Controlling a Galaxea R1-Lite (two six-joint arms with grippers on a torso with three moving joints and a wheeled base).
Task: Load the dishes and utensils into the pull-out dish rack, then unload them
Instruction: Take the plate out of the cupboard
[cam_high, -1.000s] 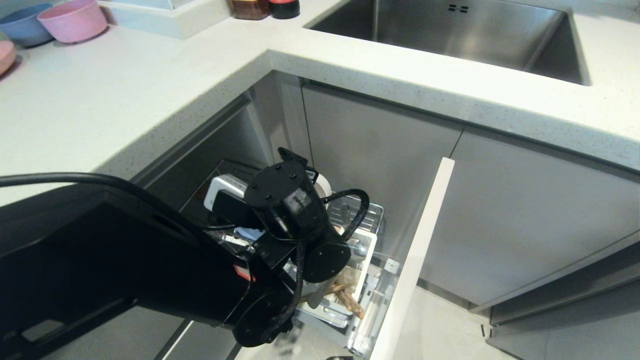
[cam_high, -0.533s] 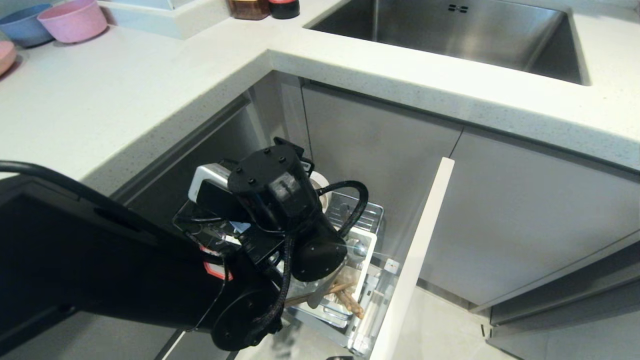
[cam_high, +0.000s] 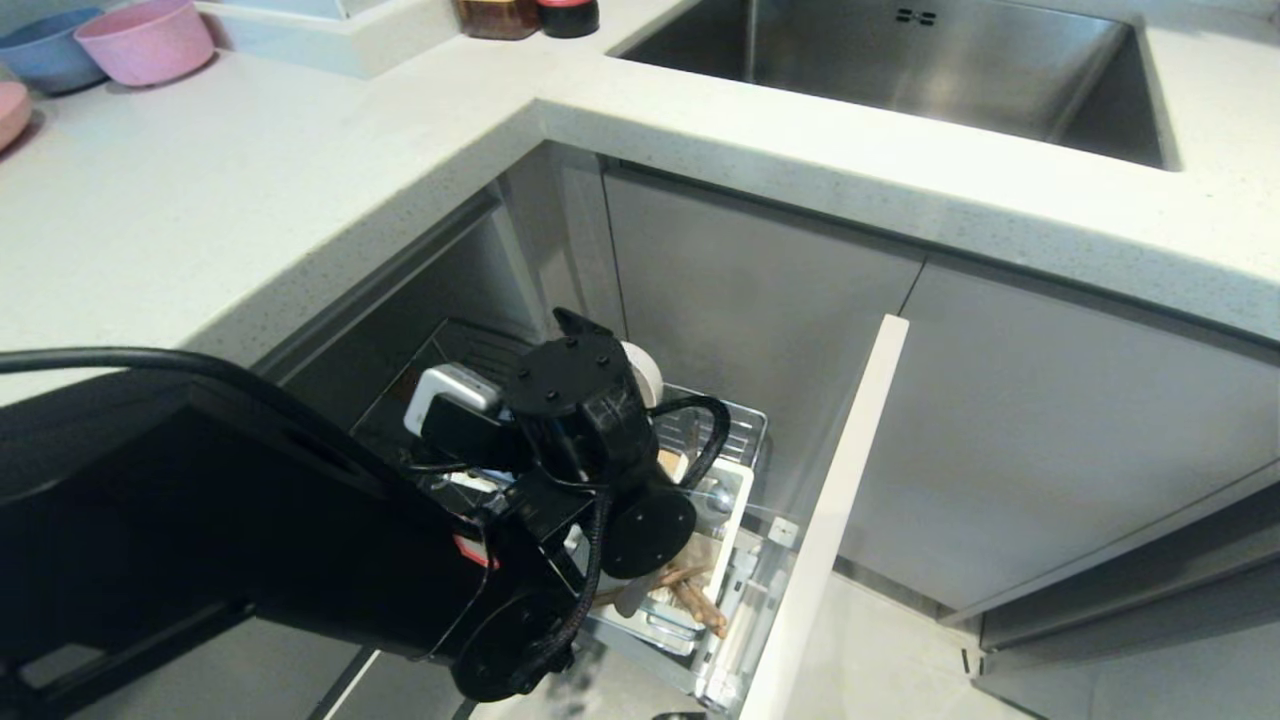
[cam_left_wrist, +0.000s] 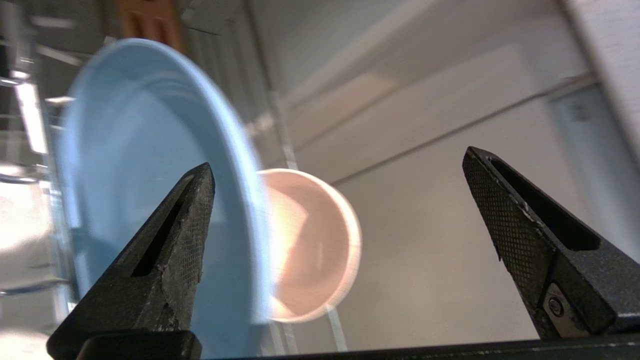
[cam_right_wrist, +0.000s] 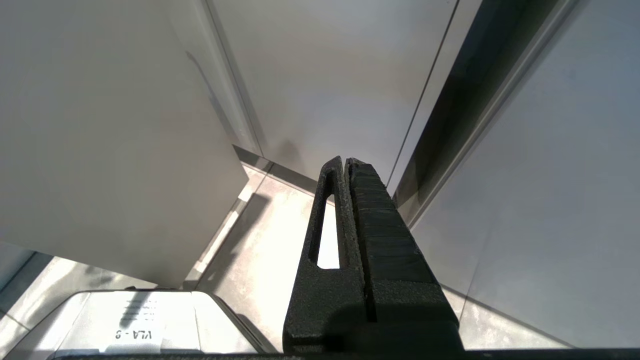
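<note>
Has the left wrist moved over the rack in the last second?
Yes. Against the fixed countertop corner, the left wrist swung up and left, then came back down, ending slightly lower over the rack.

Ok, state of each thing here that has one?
Rack: pulled out.
Blue plate: standing on edge in the rack.
Bowl: on edge behind the plate.
Chopsticks: in the caddy.
Left hand: open, empty.
Right hand: shut, empty.
</note>
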